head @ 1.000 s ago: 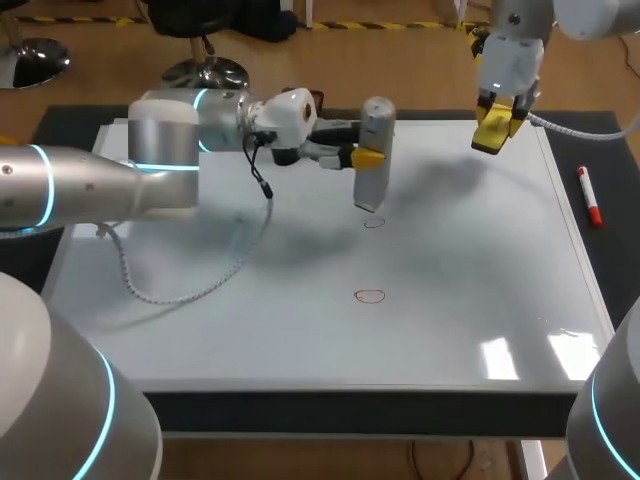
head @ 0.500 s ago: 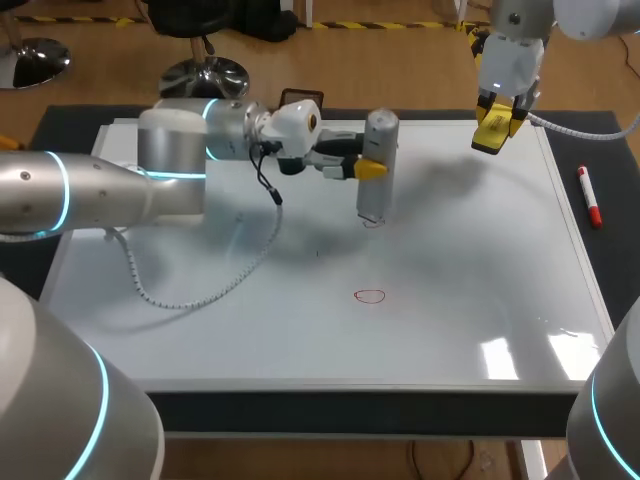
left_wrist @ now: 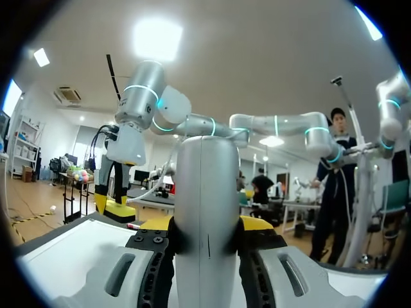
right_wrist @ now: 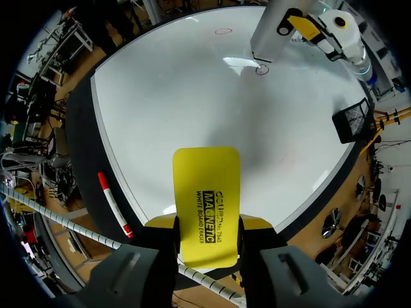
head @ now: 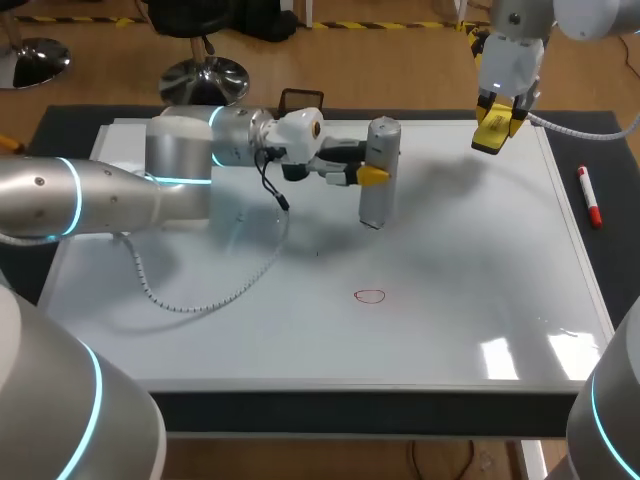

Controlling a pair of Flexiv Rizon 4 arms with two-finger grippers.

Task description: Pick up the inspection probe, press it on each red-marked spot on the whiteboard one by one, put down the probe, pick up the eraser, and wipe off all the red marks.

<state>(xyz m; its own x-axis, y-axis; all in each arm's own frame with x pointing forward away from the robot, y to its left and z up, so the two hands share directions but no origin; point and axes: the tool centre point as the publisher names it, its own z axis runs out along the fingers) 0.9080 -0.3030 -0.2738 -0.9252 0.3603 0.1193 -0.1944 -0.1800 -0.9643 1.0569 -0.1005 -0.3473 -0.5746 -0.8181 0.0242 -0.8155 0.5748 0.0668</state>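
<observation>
While left hand (left_wrist: 207,232) clamps probe (head: 378,200) upright, right hand (right_wrist: 207,224) grips black-lettered yellow eraser (right_wrist: 207,183).

The grey cylindrical probe (head: 379,172) stands upright, its tip held above the whiteboard (head: 250,330). One small red circle (head: 370,296) lies just nearer. The yellow eraser (head: 492,128) hangs above the board's far right corner.

**Finishes from my seat**

My whiteboard (head: 450,300) is glossy white and throws back lamp glare. The probe (head: 380,170) looks smooth, satin grey; metal or plastic, I cannot tell. The eraser (right_wrist: 206,205) is smooth yellow plastic. My left arm (head: 100,200) has a satin silver shell. The counter (head: 612,140) is matt black.
</observation>
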